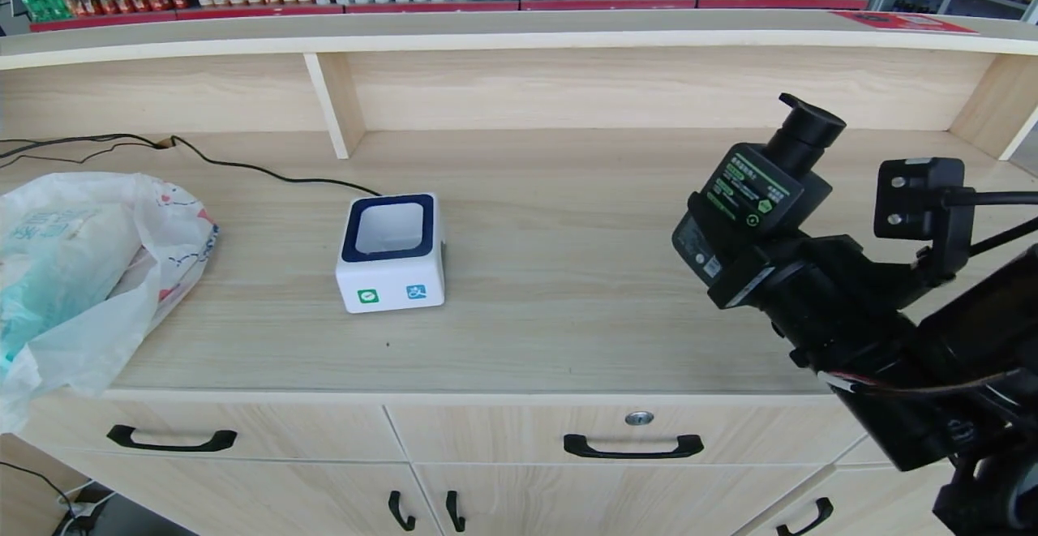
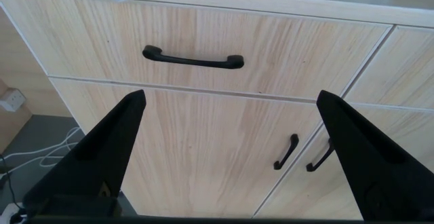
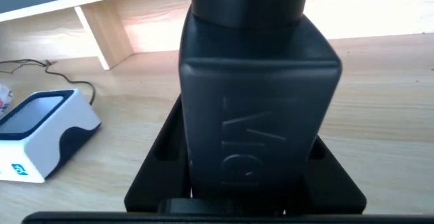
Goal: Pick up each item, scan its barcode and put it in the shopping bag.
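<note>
Where it hangs over the worktop (image 1: 559, 276), right gripper (image 1: 734, 256): fingers clamped on dark capped bottle (image 1: 758, 191). Left gripper (image 2: 230, 98): fingers (image 2: 102, 163) spread wide, holding nothing, facing drawer front (image 2: 285, 44).

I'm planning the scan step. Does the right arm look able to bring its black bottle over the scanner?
Probably yes. The right gripper holds the black bottle above the counter, and nothing stands between it and the scanner; the scanner's window faces up.
</note>
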Motion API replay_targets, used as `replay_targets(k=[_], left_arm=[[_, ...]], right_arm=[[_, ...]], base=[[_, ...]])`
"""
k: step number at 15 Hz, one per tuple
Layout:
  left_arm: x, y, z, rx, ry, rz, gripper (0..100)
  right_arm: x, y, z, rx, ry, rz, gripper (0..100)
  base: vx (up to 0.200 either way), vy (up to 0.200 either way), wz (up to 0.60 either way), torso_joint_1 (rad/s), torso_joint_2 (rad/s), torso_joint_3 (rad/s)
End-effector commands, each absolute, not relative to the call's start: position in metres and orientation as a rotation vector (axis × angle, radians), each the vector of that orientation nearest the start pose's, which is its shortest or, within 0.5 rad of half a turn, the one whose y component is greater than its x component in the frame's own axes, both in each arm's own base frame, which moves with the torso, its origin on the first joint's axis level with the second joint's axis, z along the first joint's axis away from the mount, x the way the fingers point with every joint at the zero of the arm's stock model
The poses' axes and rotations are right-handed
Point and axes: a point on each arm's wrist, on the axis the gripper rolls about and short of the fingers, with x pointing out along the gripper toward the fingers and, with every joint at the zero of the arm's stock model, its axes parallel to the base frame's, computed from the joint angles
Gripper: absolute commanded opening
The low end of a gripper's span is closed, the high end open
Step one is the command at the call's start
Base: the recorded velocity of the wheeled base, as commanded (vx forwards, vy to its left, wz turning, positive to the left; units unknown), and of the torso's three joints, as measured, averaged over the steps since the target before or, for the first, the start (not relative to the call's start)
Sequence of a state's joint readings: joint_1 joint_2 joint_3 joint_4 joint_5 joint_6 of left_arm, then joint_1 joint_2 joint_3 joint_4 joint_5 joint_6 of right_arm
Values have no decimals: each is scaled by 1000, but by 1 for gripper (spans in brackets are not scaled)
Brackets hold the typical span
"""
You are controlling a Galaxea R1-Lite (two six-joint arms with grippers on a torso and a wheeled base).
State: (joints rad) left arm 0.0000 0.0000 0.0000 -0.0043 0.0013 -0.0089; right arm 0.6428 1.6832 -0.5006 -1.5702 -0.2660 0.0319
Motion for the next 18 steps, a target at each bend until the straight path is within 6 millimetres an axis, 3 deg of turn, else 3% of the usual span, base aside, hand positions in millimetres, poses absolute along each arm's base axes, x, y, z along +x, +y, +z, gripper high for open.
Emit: replay_targets(k=[1,9,15,18], left_arm=[[-23,0,76,-9,-5,2,100],[-23,0,76,-8,-5,2,100],[-23,0,76,-9,-5,2,100],[-23,0,76,-8,-5,2,100]], right_arm=[[198,155,213,235,-374,445,0],[144,187,231,323,-412,738,0],[86,222,239,604,-286,951,0],[86,245,254,708,-299,983,0]], base=[[0,0,0,0,0,0],[0,0,0,0,0,0],[0,0,0,0,0,0],[0,0,0,0,0,0]])
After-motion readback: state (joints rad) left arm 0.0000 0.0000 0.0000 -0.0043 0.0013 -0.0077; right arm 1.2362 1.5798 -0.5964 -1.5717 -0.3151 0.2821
